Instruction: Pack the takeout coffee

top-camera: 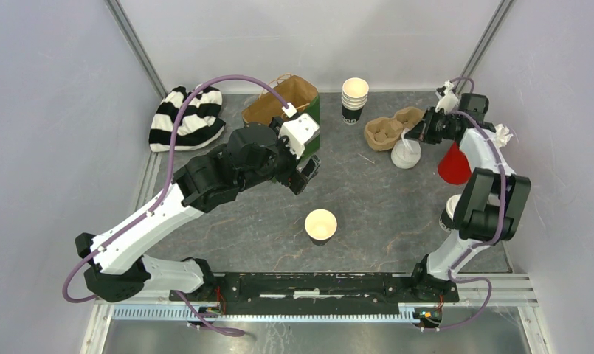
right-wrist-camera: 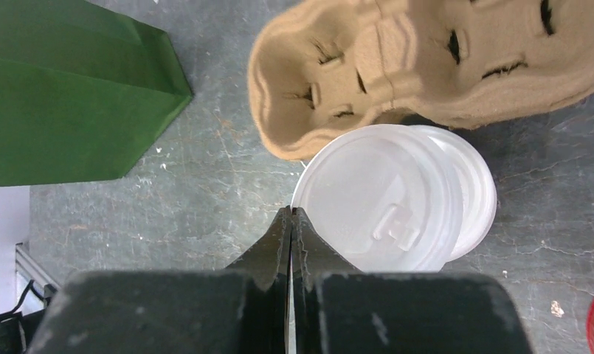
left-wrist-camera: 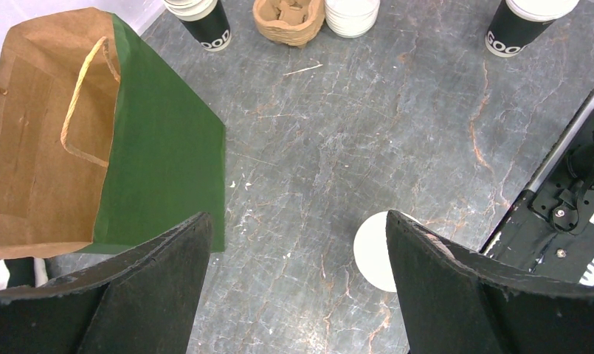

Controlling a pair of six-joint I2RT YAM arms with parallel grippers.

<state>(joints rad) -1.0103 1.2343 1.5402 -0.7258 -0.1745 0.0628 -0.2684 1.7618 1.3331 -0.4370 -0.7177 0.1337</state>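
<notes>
Table [top-camera: 382,206]: grey marbled surface carrying every item below.
Paper bag [left-wrist-camera: 50,133]: brown inside, green outside, standing upright at the far left with its mouth open. It is just beside the left gripper.
Striped cloth [top-camera: 187,118]: far left corner, not involved.
Left gripper [left-wrist-camera: 297,221]: jaws spread wide and holding nothing. It hangs above the table between the paper bag and the open cup.
Right gripper [right-wrist-camera: 291,214]: jaws pressed together at the near rim of the top lid. The thin rim appears nipped between the tips.
Cup carrier [right-wrist-camera: 426,66]: moulded pulp tray, far right of centre, touching the stacked lids.
Cup stack [top-camera: 354,99]: spare nested cups at the far edge, upright.
Open cup [top-camera: 321,225]: task cup, upright, mouth up, no lid, standing near table centre.
Lidded cup [left-wrist-camera: 526,26]: second task cup, at the right side, partly hidden by the right arm in the top view.
Red cup [top-camera: 454,164]: beside the right arm, not part of the task.
Top lid [right-wrist-camera: 382,199]: white, held up, tilted, over a lower lid [right-wrist-camera: 478,192].
Governing relation: the open cup lies on the base side of the left jaws, with its rim half hidden behind one finger in the left wrist view. Its long axis is vertical. The left arm is the nearer arm. The right gripper and the top lid are well apart from the open cup.
Likely step: the top lid must travel to the open cup before packing.
</notes>
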